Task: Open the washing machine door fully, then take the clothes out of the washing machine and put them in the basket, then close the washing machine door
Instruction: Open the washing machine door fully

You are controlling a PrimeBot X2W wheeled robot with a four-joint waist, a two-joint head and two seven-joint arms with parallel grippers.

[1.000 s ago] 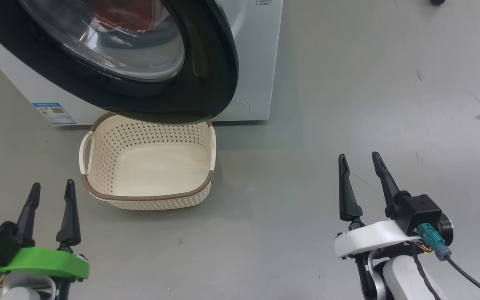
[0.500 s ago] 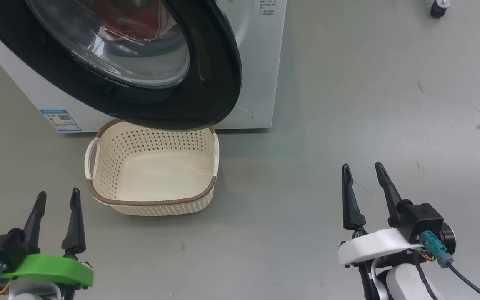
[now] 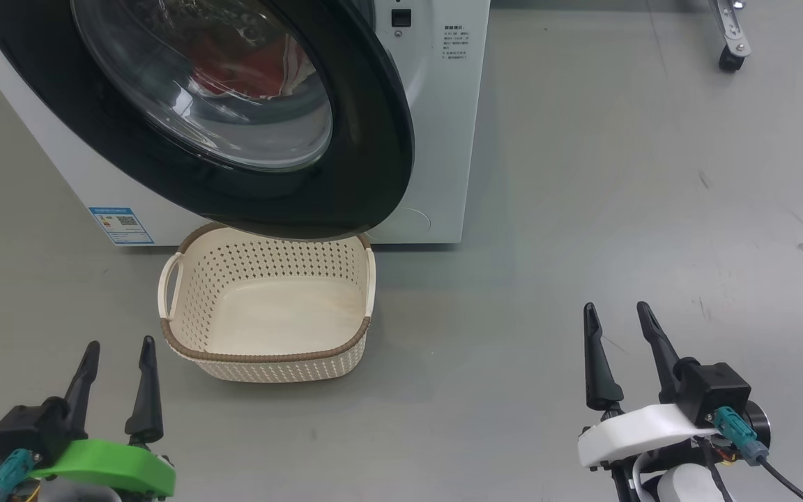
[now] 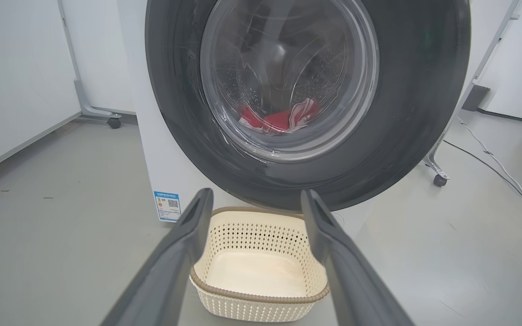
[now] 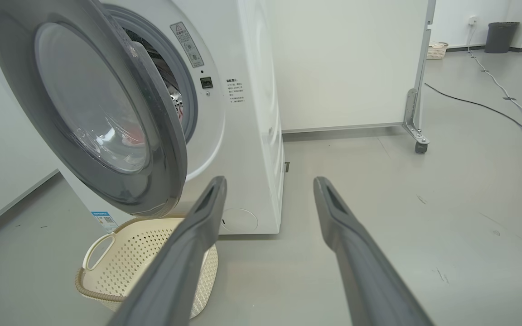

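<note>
The white washing machine [image 3: 436,139] stands at the upper left, and its black-rimmed washing machine door [image 3: 373,139] hangs partly open, swung out over the back of the basket. Red clothes [image 3: 248,66] lie in the drum and show through the door glass; the same clothes [image 4: 279,120] appear in the left wrist view. The cream basket [image 3: 269,355] sits empty on the floor under the door. My left gripper [image 3: 120,341] is open and empty, near the basket's front left corner. Far to the right, my right gripper [image 3: 615,305] is open and empty over bare floor.
A blue label [image 3: 121,224] marks the machine's lower front. A wheeled frame's caster [image 3: 729,59] stands at the far right. The right wrist view has a white panel on casters [image 5: 417,136] behind the machine, a floor cable [image 5: 492,108] and a dark bin [image 5: 501,36].
The head camera has tilted up, so the whole picture slid downward and more of the machine's front shows. Door, basket and both open grippers keep their places relative to each other.
</note>
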